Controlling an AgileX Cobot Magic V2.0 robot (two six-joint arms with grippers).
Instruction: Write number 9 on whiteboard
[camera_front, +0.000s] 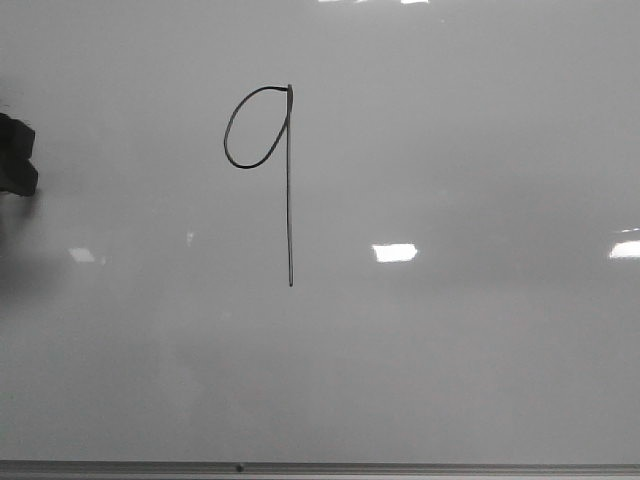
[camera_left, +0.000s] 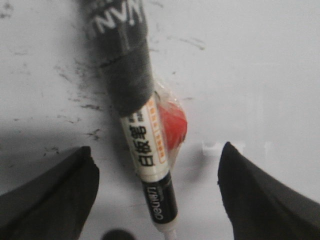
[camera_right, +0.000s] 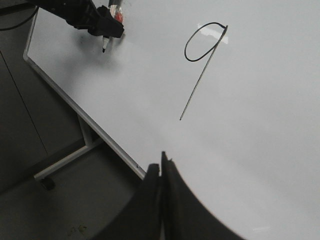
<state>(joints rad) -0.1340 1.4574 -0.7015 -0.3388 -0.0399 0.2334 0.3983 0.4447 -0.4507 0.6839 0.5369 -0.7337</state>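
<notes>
Black number 9 (camera_front: 288, 180) mid-whiteboard (camera_front: 480, 350) | left gripper (camera_left: 155, 200) spread, well apart | right gripper (camera_right: 162, 172) pressed together

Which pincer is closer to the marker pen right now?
Left. The marker pen sits between the left pincer's spread fingers. The right pincer is closed near the whiteboard's framed edge, well away from the pen.

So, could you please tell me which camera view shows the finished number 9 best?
The front view: the number 9 sits square-on and complete, loop and long stem, on the whiteboard. The right wrist view also shows it whole, but slanted and smaller. The left wrist view shows only the marker, no digit.
</notes>
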